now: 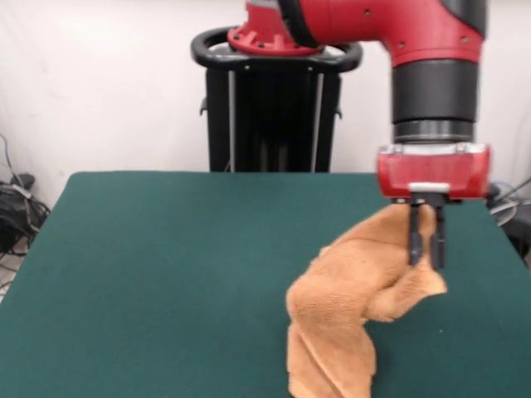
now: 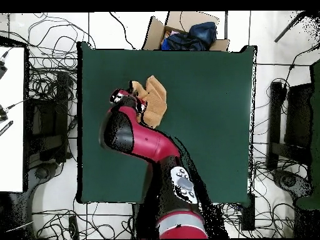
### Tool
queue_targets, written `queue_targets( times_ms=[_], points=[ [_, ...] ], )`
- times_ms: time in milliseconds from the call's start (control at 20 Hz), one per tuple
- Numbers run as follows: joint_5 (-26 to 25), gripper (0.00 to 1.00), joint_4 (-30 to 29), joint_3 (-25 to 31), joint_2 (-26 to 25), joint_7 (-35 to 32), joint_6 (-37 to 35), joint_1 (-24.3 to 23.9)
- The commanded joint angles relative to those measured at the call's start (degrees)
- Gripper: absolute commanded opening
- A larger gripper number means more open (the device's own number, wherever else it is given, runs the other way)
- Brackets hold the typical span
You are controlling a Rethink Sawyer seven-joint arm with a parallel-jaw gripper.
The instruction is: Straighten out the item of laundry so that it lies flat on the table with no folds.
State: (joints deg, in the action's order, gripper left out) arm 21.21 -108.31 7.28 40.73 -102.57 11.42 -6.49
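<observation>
1. In the front view the red and black arm [image 1: 415, 33] comes down from the top right of the frame, and its gripper [image 1: 426, 259] hangs far right of centre, over the right half of the bench [image 1: 166, 265].
2. The gripper's two dark fingers [image 1: 414, 236] point down at a tilt and stand close together, with only a narrow gap between them. They sit in front of the raised upper part of the towel [image 1: 357, 290], and cloth is pinched between them.
3. The towel is orange-tan and clearly not flat: it is bunched and twisted, with thick folds running along it.
4. In the front view its upper end rises just below the red wrist block, and from there the cloth slopes down to the lower left and runs to the bottom edge of the frame, a little right of centre.
5. A rounded flap of the towel sticks out to the right, just below the fingertips.
6. In the overhead view the towel [image 2: 156, 100] lies in the upper left part of the green bench [image 2: 206, 125], well inside its edges (the arm covers its left side).
7. The gripper itself is hidden under the arm [image 2: 134, 134] in the overhead view, which reaches up from the bottom centre of the frame towards the towel.
8. An open cardboard box [image 2: 187, 31] holding dark blue cloth sits just beyond the top edge of the bench.
</observation>
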Motion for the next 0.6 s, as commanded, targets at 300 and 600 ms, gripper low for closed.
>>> queue_targets(
  times_ms=[300,600],
  points=[
    [12.11,0.0,5.06,2.67,4.0,-16.84,-6.31,3.95],
    [16.71,0.0,7.95,-1.06,4.97,-15.42,-13.13,6.16]
  ],
)
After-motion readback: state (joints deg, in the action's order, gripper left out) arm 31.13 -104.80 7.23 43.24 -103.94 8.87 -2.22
